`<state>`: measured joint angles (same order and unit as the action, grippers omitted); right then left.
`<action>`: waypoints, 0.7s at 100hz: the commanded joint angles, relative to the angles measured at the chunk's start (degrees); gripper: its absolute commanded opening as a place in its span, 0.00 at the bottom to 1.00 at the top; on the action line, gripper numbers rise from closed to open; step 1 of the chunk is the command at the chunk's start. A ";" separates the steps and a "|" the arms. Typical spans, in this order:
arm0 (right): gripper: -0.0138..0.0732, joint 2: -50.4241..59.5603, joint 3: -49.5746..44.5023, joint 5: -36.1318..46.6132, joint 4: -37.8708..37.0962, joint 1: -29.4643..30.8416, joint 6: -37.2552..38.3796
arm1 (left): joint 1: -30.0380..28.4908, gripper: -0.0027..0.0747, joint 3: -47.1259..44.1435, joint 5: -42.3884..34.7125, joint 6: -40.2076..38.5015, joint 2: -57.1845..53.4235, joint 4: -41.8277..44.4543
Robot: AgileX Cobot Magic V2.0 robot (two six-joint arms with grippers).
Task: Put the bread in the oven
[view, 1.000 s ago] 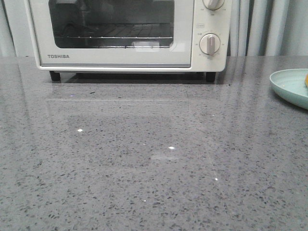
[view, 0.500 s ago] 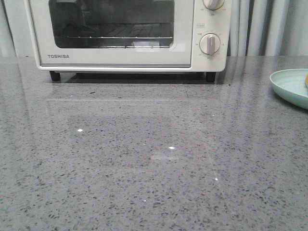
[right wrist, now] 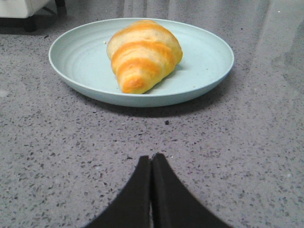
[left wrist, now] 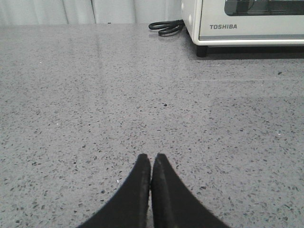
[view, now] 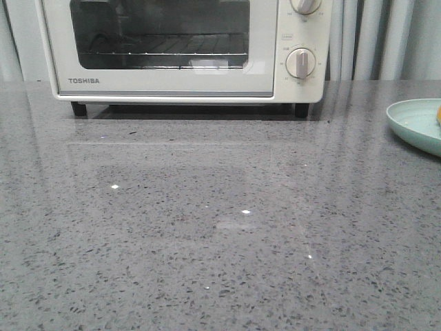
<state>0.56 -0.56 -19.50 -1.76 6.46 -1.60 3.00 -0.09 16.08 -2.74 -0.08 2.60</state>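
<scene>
The cream-white Toshiba oven (view: 179, 48) stands at the back of the grey counter with its glass door closed; its corner also shows in the left wrist view (left wrist: 247, 21). The bread (right wrist: 142, 54), a golden croissant with pale stripes, lies on a pale green plate (right wrist: 209, 61) a short way ahead of my right gripper (right wrist: 151, 157), which is shut and empty above the counter. In the front view only a sliver of the bread (view: 439, 114) shows on the plate (view: 413, 121) at the right edge. My left gripper (left wrist: 151, 157) is shut and empty, well short of the oven.
A black power cord (left wrist: 166, 27) lies coiled on the counter beside the oven's left side. Pale curtains (view: 379, 34) hang behind the counter. Two round knobs (view: 300, 62) sit on the oven's right panel.
</scene>
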 commanded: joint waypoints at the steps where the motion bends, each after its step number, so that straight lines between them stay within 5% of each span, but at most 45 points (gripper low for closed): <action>1: 0.07 1.04 -1.50 1.15 -0.09 0.43 -0.06 | -0.08 0.01 -1.21 -4.52 -0.47 -1.66 0.11; 70: 0.07 1.04 -1.50 1.15 -0.09 0.43 -0.06 | -0.08 0.01 -1.21 -5.03 -0.47 -1.66 0.11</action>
<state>0.56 -0.56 -19.50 -1.76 6.46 -1.44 3.00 -0.09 15.96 -2.74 -0.08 2.60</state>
